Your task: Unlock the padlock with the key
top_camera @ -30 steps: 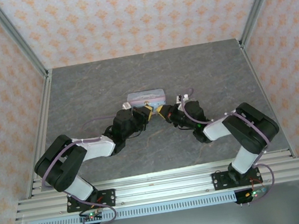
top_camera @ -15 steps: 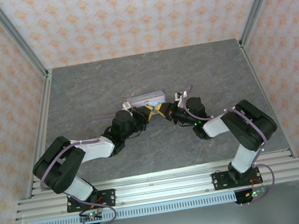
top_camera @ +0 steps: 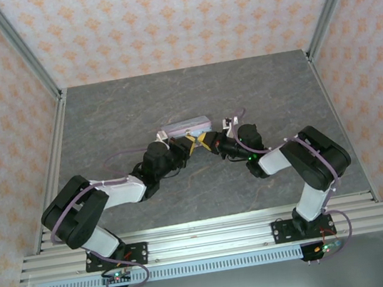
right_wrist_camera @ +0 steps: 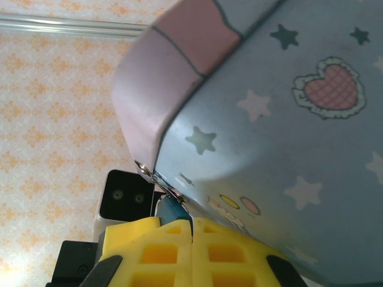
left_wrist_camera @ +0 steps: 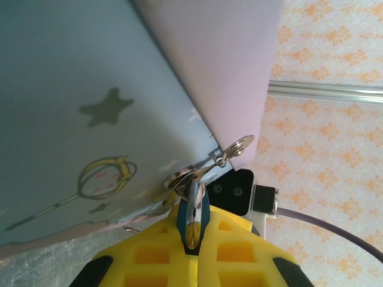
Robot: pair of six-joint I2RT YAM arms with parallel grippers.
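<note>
Top external: looking down on the grey bench [top_camera: 100, 114], finding the left arm [top_camera: 115, 189] and right arm [top_camera: 302, 159] folding inward to meet at the near side of the pale-blue tin [top_camera: 186, 125], mid-bench. Judging this pincer pose as deliberate: steadying with one side, working the lock with the other. Left wrist: seeing the left jaws squeezed nearly together just beneath the tin's corner, pinching the teal padlock [left_wrist_camera: 192, 218] by its body, right at the tin's silvery clasp [left_wrist_camera: 236, 146], likely bracing it against twisting. Noticing a shiny strip down the padlock's middle; lock face or key blade, not telling which. Right wrist: seeing the right jaws pressed fully together beside that same clasp, with a sliver of teal peeking just above the yellow fingers [right_wrist_camera: 149, 251]. Not making out the key for certain; possibly nipped between those fingers, being so thin.
</note>
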